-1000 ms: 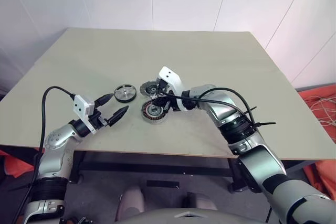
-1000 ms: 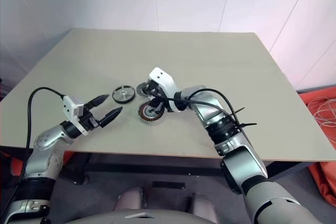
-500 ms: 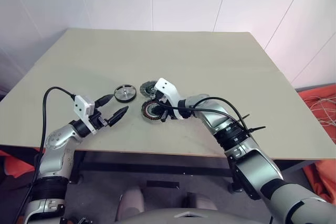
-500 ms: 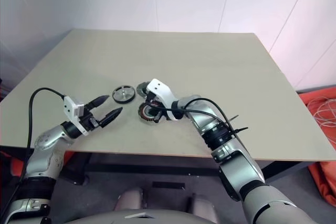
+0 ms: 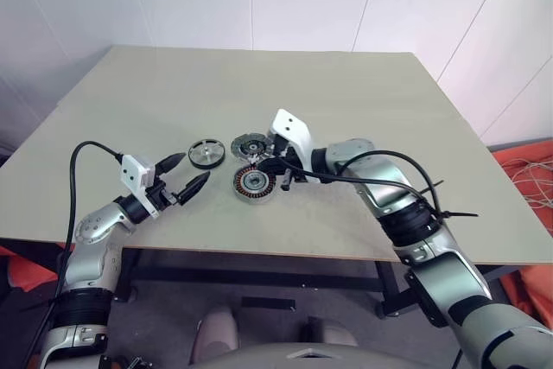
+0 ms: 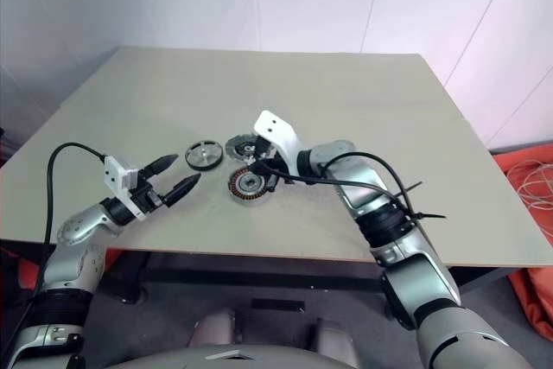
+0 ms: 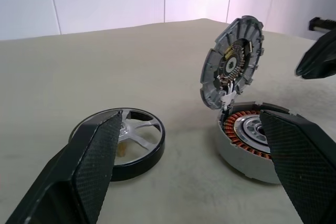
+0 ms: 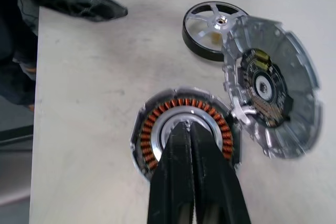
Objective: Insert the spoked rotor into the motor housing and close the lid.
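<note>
Left eye view: spoked wheel [image 5: 206, 153] flat on the desk [image 5: 346, 110], black rim, pale spokes, left of the housing [image 5: 253, 182] and apart from it. Housing open, copper windings and silver centre bare. Grey lid [image 5: 251, 144] tipped up on edge at the far side of the housing, touching its rim, with thin pale wires at the joint in the left wrist view.

Left end effector [image 5: 194, 170] spread wide and empty, near side of the wheel, not touching it. Right end effector [image 8: 187, 127] all but closed, nothing between its 2 fingers, hanging over the housing's centre.

Probably at the pick-up step: wheel not yet gripped, nothing inserted.

Risks, as a judgement:
- Lid dropping shut too soon if nudged by either arm, leaving the wheel outside.
- Wheel skidding away on the smooth desk under a pinch on its low rim.
- Crowding over the housing, with the right end effector in the wheel's path.
- Wheel seated crooked and jamming against the windings.
- Wires pinched at the joint on closing.
</note>
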Controlling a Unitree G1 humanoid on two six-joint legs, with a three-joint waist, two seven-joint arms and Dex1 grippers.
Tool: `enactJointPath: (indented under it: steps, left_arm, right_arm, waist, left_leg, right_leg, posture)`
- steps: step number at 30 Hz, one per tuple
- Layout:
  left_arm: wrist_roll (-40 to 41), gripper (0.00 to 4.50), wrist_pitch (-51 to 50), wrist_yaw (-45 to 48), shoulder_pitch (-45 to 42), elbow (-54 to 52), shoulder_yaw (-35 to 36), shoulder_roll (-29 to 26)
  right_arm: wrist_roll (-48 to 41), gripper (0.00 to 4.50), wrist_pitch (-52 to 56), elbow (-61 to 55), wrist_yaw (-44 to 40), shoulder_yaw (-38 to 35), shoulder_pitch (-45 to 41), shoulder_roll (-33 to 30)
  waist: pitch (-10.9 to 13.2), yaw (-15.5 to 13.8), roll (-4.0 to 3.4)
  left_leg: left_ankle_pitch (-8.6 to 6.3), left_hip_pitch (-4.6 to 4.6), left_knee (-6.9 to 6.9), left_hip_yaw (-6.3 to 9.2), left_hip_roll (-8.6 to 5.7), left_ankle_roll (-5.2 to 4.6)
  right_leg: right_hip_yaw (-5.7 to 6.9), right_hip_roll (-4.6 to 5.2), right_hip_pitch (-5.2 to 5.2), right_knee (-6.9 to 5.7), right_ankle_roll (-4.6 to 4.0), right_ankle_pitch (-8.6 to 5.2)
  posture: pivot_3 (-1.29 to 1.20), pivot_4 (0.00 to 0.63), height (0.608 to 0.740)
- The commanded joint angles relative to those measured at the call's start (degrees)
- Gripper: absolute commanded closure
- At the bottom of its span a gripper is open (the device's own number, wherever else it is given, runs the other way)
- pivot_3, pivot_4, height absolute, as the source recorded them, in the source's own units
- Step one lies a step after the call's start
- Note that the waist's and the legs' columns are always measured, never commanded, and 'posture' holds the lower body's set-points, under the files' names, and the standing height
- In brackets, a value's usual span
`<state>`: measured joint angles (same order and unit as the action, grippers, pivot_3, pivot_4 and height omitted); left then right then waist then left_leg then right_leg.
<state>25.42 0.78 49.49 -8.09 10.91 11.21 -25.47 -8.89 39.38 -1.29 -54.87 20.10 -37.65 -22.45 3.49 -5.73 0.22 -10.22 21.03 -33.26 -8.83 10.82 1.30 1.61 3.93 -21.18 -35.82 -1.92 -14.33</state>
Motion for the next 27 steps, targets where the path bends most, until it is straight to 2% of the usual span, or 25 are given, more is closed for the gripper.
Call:
enactJointPath:
  steps: [1, 6, 10, 15, 21, 27]
  left_arm:
    - [-0.48, 0.0, -0.45, -2.69, -1.91, -0.12, 1.62, -0.43]
    - [-1.37, 0.0, -6.26, -5.09, -4.85, -1.44, 0.7, -3.1]
    - [-5.52, 0.0, -10.21, -1.52, -7.15, -2.44, -3.53, -9.04]
    - [-12.25, 0.0, -11.77, 6.36, -11.89, -2.35, -11.85, -16.46]
    - [-23.74, 0.0, -9.8, 14.67, -22.04, 4.37, -22.64, -21.85]
    - [-31.39, 0.0, -6.68, 22.61, -32.83, 12.04, -29.85, -23.32]
  right_arm:
    - [-3.19, 3.21, 1.39, -6.59, -2.56, -2.43, 0.71, -2.89]
    - [-5.12, 1.53, 2.62, -10.3, -4.52, -3.59, 1.97, -7.88]
    - [-6.56, 0.17, 3.06, -11.31, -5.84, -4.29, 2.75, -10.87]
    - [-6.32, 0.08, 1.22, -11.89, -5.43, -4.56, 3.0, -12.96]
    - [-6.16, 0.08, -0.78, -12.01, -6.74, -3.55, 3.24, -14.93]
    - [-6.6, 0.08, -0.81, -12.55, -7.64, -3.6, 3.9, -16.22]
  waist:
    - [0.0, 0.04, 0.0]
    - [0.0, 0.03, 0.0]
    - [0.0, 0.02, 0.0]
    - [0.01, -0.02, -0.01]
    - [0.01, -0.18, -0.02]
    - [0.02, -0.21, -0.03]
  left_leg:
    - [0.0, -0.02, 0.0, 0.0, 0.0, 0.0]
    - [0.0, -0.08, -0.01, 0.02, 0.01, 0.0]
    - [0.01, -0.07, -0.02, 0.03, 0.01, 0.0]
    - [0.0, -0.03, -0.02, 0.02, -0.01, -0.01]
    - [0.01, -0.04, -0.04, 0.03, -0.02, 0.0]
    - [0.01, -0.02, -0.03, 0.03, -0.03, 0.01]
  right_leg:
    - [0.0, 0.0, 0.0, -0.01, 0.0, 0.0]
    - [0.0, -0.01, 0.03, -0.04, 0.0, 0.0]
    - [0.0, -0.01, 0.02, -0.05, 0.0, 0.0]
    - [-0.01, 0.0, 0.0, -0.03, 0.0, 0.0]
    - [0.0, 0.01, 0.02, -0.05, -0.01, 0.0]
    - [0.0, 0.01, 0.0, -0.05, -0.01, 0.0]
  posture:
    - [0.0, 0.0, 0.74]
    - [0.0, 0.0, 0.74]
    - [0.0, 0.0, 0.74]
    - [0.0, 0.0, 0.74]
    - [0.0, 0.0, 0.74]
    - [0.0, 0.0, 0.74]
